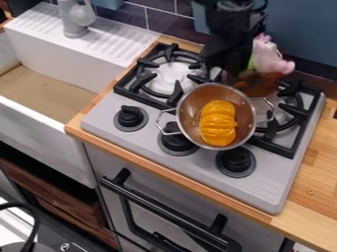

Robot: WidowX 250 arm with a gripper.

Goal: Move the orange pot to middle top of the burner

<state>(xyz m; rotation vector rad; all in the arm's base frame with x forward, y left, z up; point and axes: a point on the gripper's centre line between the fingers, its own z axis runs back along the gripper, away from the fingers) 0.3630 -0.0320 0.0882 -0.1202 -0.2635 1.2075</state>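
The black gripper (227,55) hangs down from the top edge over the back middle of the stove, dark against the wall. Directly behind the metal pot's rim, beside the gripper's lower right, an orange-brown pot (260,84) shows in part; its left side is hidden by the gripper. Whether the two touch, I cannot tell. The stove (268,179) has a black-grated burner (172,78) at left and another burner (293,113) at right.
A shiny metal pot (189,110) with a yellow-orange pepper (218,123) inside stands at the stove's front middle, above the knobs. A pink toy (270,58) is at the back right. The white sink and faucet (76,18) lie to the left.
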